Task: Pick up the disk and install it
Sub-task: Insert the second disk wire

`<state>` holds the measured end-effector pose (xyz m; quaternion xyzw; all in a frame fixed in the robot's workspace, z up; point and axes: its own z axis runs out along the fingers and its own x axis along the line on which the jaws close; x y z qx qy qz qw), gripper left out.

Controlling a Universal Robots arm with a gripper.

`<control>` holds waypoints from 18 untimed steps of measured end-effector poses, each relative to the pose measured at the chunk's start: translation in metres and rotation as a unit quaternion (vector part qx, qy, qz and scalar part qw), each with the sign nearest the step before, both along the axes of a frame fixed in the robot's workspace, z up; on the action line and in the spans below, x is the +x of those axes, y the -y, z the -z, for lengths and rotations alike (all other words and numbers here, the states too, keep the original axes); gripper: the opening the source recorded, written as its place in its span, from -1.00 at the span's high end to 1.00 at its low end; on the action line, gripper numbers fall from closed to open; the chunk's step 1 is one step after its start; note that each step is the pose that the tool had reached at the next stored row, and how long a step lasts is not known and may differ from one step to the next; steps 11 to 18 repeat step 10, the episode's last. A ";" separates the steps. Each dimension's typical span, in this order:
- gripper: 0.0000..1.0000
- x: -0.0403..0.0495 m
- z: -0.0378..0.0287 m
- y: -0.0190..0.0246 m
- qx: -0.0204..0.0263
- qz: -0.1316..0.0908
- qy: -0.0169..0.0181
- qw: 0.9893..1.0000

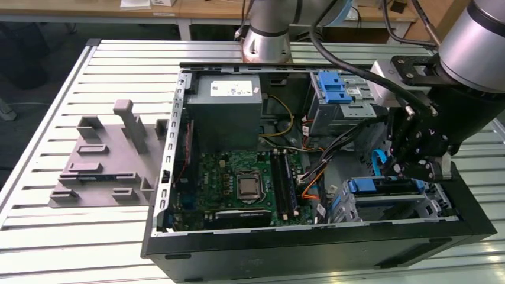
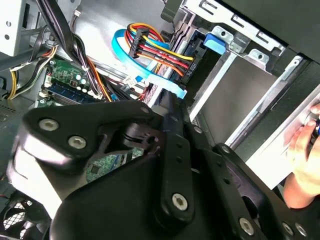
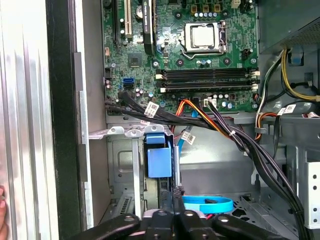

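My gripper [image 1: 418, 168] sits inside the open computer case [image 1: 316, 248], fingers together, clamped on nothing. The disk [image 1: 382, 186] is seated in the drive bay [image 1: 394, 204] just below my gripper, blue bracket outward. Motherboard [image 3: 200, 50] lies beyond. My arm [image 1: 473, 53] reaches down from above the case.

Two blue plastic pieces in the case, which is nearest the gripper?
The lower blue bracket in the bay beside the gripper; the ribbed blue latch sits farther, near the arm's base.
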<state>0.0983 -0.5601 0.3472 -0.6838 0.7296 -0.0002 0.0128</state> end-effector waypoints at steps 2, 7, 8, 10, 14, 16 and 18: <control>0.79 0.0000 -0.0002 0.0000 0.000 0.000 0.000 1.000; 0.79 0.0000 -0.0003 0.0000 0.000 0.000 0.000 1.000; 0.79 0.0000 -0.0003 0.0000 0.000 0.000 0.000 1.000; 0.79 0.0000 -0.0003 0.0000 0.000 0.000 0.000 1.000; 0.79 0.0000 -0.0003 0.0000 0.000 0.000 0.000 1.000; 0.79 0.0000 -0.0003 0.0000 0.000 0.000 0.000 1.000; 0.79 0.0000 -0.0003 0.0000 0.000 0.000 0.000 1.000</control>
